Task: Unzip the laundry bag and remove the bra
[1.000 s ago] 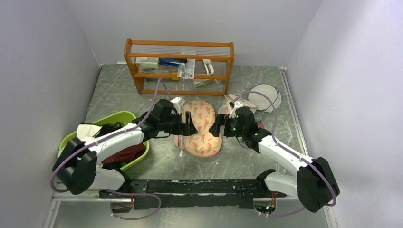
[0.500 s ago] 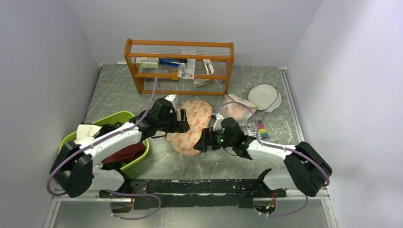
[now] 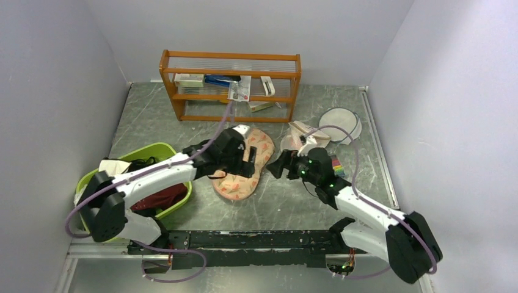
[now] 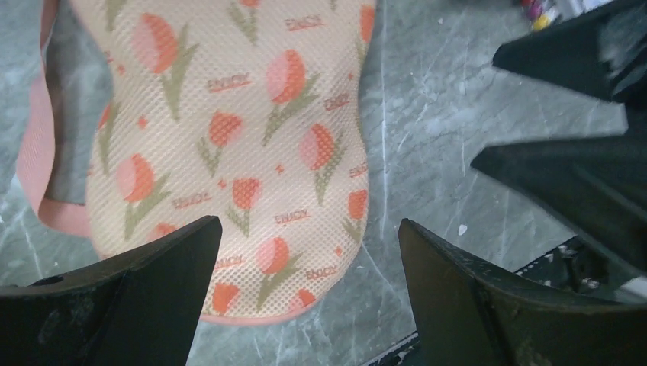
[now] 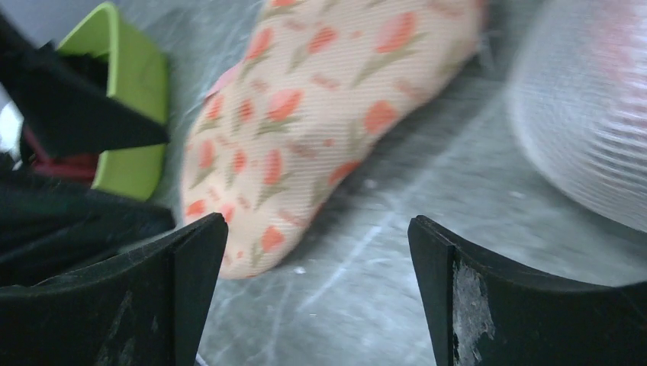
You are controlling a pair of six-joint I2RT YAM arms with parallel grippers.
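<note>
The laundry bag (image 3: 241, 174), peach-pink with orange tulip print, lies flat and slanted on the grey table, zipped as far as I can see. My left gripper (image 3: 250, 156) hovers open over its middle. In the left wrist view the bag (image 4: 236, 137) fills the upper left, and the left gripper (image 4: 305, 236) straddles its rounded end without touching it. My right gripper (image 3: 277, 165) stands open just right of the bag. In the right wrist view the right gripper (image 5: 317, 229) has only table between its fingers, with the bag (image 5: 320, 114) beyond. The bra is out of view.
A green basket (image 3: 160, 148) holding dark and white cloth sits at the left. An orange shelf (image 3: 231, 61) stands at the back. A white mesh dome bag (image 3: 305, 135), a round mesh disc (image 3: 339, 125) and a marker pack (image 3: 335, 166) lie to the right.
The bag has been dragged and turned from between the two grippers to a slanted lie further left. My left gripper is still over it. My right gripper swung left, then drew back right of it.
</note>
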